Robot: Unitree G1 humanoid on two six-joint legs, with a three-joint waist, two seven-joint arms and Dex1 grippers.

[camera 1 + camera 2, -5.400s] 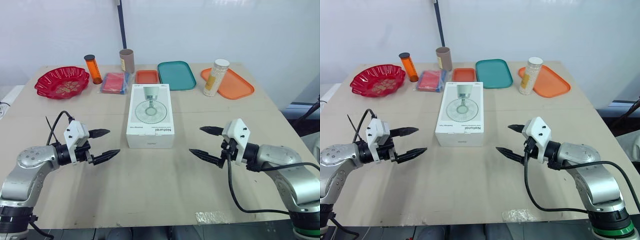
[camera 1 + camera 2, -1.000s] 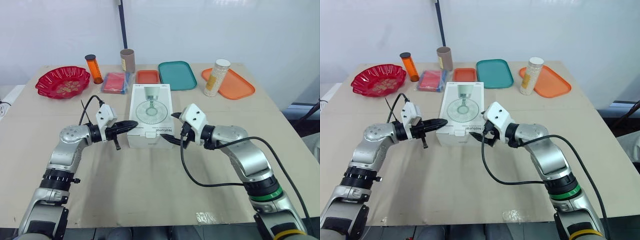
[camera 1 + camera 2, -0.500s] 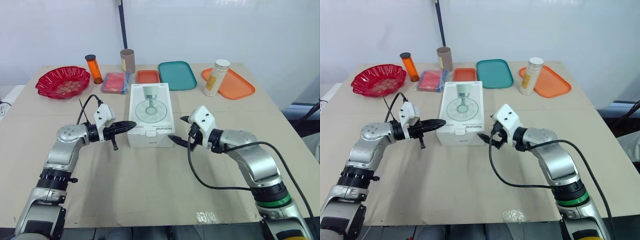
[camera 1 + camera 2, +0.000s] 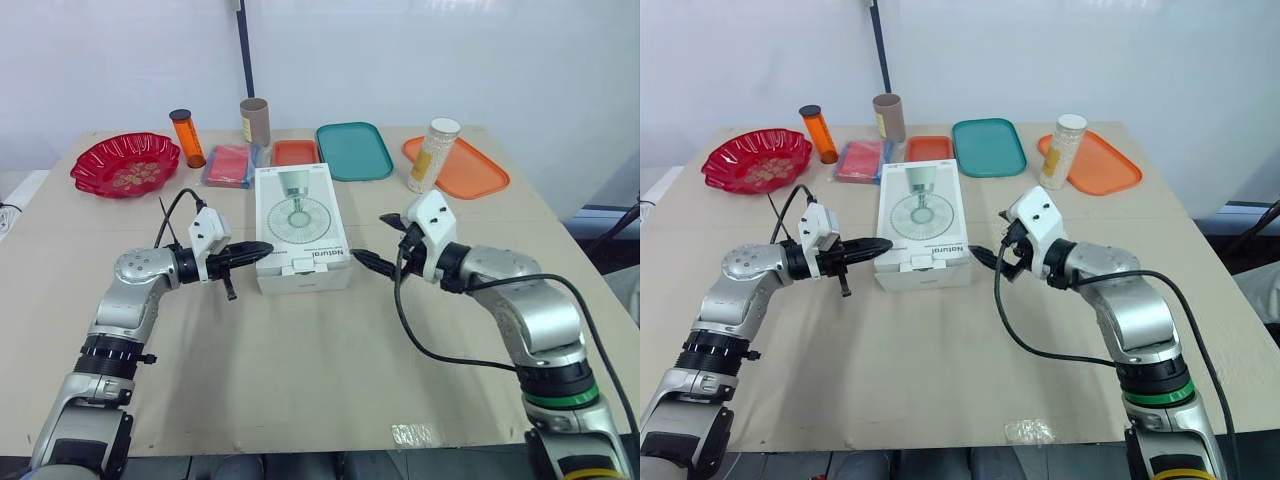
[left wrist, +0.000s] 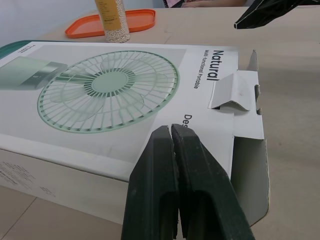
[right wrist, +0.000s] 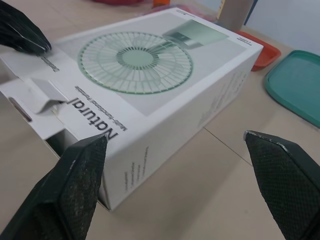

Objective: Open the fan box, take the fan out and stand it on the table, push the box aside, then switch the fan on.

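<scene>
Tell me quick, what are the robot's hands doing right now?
Left hand: closed, holding nothing, tip at the fan box top edge.
Right hand: open, holding nothing, beside the box.

Left gripper [image 4: 266,247] jaws together, right gripper [image 4: 367,236] jaws wide apart

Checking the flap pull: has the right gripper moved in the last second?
Yes. The right gripper backed rightward off the box, toward the orange tray.

The pale tan surface [image 4: 300,350] in front of me runs back to a plain white wall [image 4: 450,50], evenly lit. A dark pole [image 4: 243,50] rises behind its far edge. Clear tape [image 4: 420,434] sits at my near edge, and dark floor [image 4: 610,225] shows to my right.
</scene>
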